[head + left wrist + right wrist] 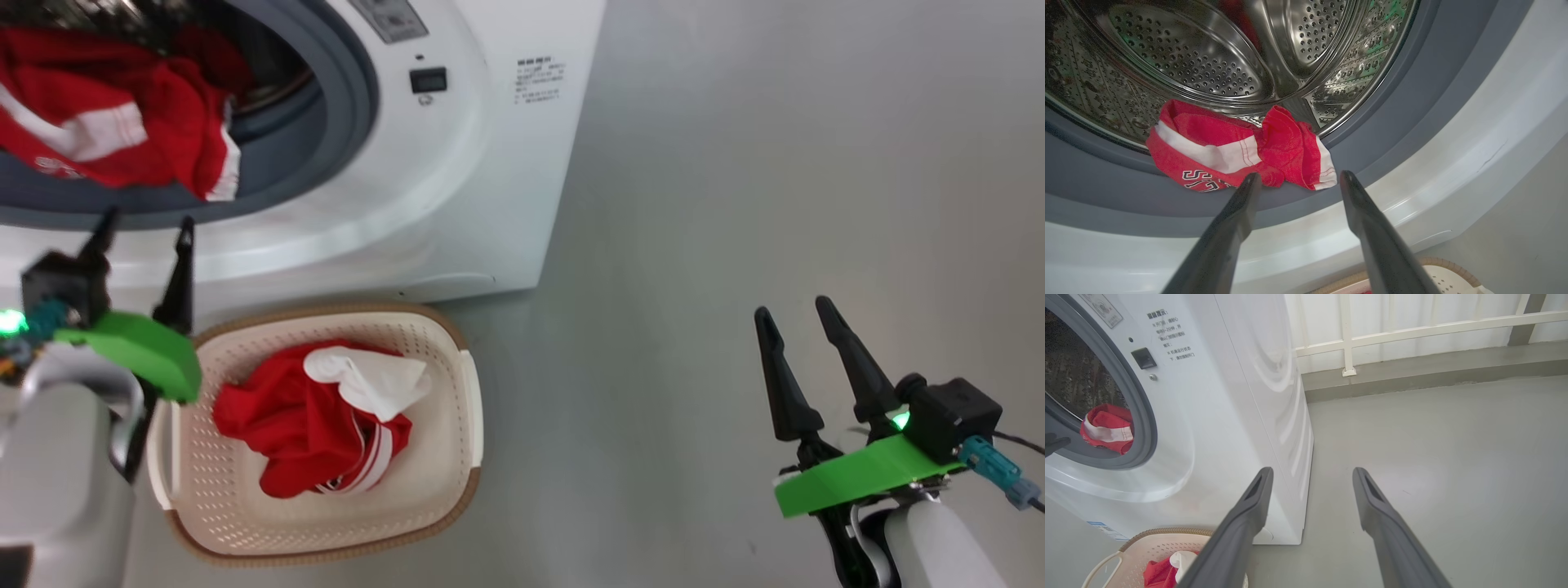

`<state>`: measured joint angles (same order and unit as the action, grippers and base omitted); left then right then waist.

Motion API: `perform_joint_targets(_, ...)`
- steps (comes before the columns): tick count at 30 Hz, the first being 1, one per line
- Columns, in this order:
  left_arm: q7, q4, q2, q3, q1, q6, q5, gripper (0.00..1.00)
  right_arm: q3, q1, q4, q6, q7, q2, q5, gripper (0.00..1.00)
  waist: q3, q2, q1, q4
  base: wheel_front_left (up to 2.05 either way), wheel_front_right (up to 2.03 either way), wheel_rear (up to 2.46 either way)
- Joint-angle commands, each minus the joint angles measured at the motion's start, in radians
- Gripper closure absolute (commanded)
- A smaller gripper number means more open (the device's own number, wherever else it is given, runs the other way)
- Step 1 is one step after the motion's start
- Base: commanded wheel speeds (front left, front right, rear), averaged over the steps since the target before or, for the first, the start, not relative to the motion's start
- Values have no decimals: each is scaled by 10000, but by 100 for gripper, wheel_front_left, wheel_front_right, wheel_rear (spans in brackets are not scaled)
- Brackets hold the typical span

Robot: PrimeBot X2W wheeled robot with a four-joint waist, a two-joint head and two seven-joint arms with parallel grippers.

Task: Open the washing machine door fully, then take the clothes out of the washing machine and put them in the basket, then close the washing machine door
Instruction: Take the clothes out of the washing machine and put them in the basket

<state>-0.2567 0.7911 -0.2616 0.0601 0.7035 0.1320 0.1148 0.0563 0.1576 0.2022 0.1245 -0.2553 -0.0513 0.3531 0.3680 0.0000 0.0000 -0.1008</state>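
Note:
The white washing machine (pixel 490 163) stands with its drum mouth uncovered; its door is out of view. A red jersey with white trim (pixel 122 122) hangs over the grey gasket, also seen as a red jersey (pixel 1237 147) in the left wrist view. My left gripper (pixel 143 233) is open just below the drum opening, fingers pointing at the jersey, a little short of it. The cream basket (pixel 465 392) on the floor before the machine holds a red jersey (pixel 302 425) and a white garment (pixel 375 380). My right gripper (pixel 796 314) is open and empty over the floor at the right.
Grey floor (pixel 775 163) spreads to the right of the machine. In the right wrist view a white railing (pixel 1412 330) and a low kerb run along the far side. The basket (pixel 1147 547) sits against the machine's lower front.

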Motion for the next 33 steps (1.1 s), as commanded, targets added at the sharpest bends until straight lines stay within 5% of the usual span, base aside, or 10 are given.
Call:
perform_joint_targets(1, -51, 241, -605, -165, 596, -13, -116, 0, 334, 276, -277, 62, -65, 8, 143, 0, 589, 0, 0, -302, 0, 0, 0)
perform_joint_targets(19, 36, 3552, -1330, 1030, 3861, -29, -286, 0, 650, 847, -375, 62, -65, 10, 591, 0, 1691, 0, 0, -845, 0, 0, 0)
perform_joint_targets(33, 442, 4734, -1884, 1504, 4668, -591, -584, 0, 791, 917, -405, 62, -65, 10, 737, 0, 1781, 0, 0, -1029, 0, 0, 0)
